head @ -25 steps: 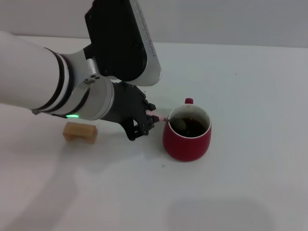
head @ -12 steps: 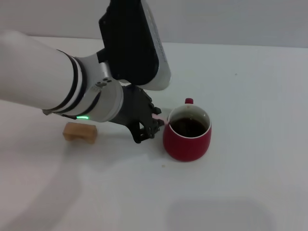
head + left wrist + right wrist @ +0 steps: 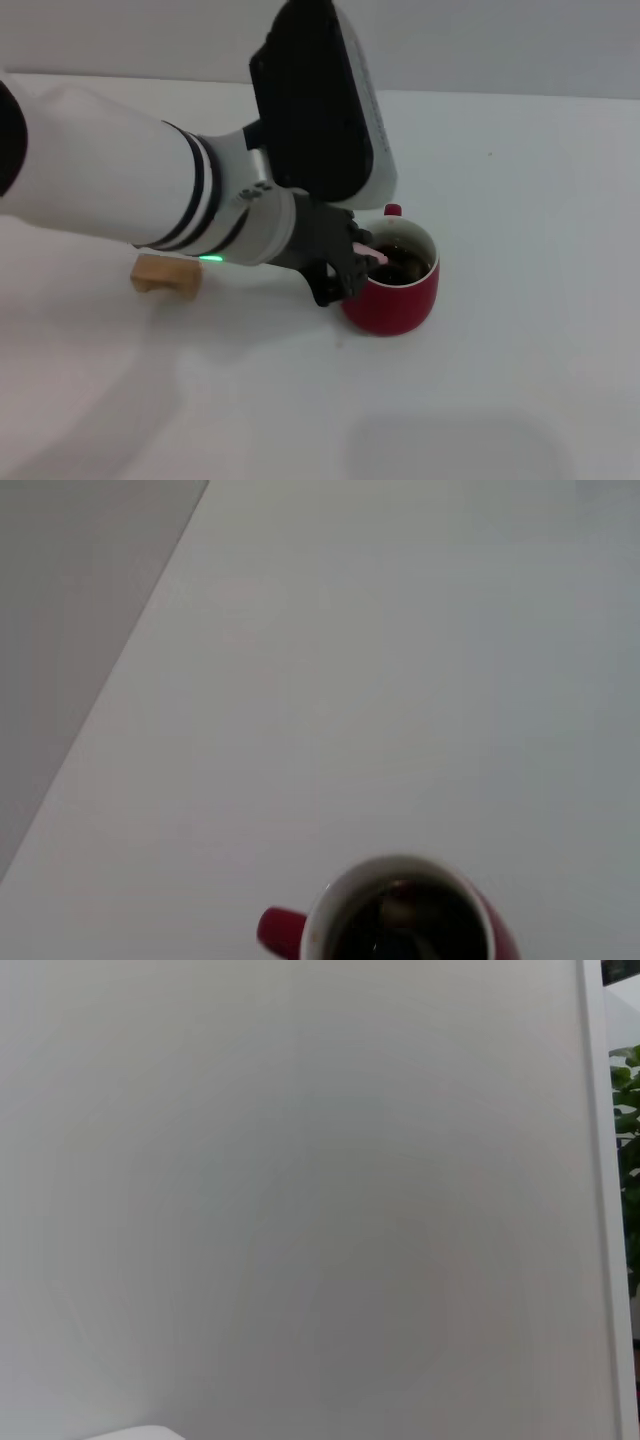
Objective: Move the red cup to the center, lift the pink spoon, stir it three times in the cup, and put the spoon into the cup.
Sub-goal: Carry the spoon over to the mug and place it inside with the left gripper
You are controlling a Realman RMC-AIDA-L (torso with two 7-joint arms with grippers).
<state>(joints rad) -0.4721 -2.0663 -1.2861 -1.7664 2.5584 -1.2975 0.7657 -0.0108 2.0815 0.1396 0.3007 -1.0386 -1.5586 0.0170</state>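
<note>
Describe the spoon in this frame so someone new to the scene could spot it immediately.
Start at the rounded dark-red ceramic mug near the middle of the white tabletop. At its rim on the robot's left, the black left gripper holds a slim light-pink spoon handle that dips into the dark liquid. It is the only pink item; the tan wooden block lies farther left.

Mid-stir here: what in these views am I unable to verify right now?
- Small pink-handled spoon: head view shows only a bit of handle; the left gripper covers the rest, and its bowl sits in dark liquid.
- Left gripper's grip: the wrist blocks it in head view; the left wrist view shows no jaws.
- Rounded dark-red ceramic mug: cut off by the left wrist view's edge.
- Right gripper: in no view; the right wrist view shows a blank surface with green leaves at its right edge.
- Tan wooden block: partly behind the left arm.
</note>
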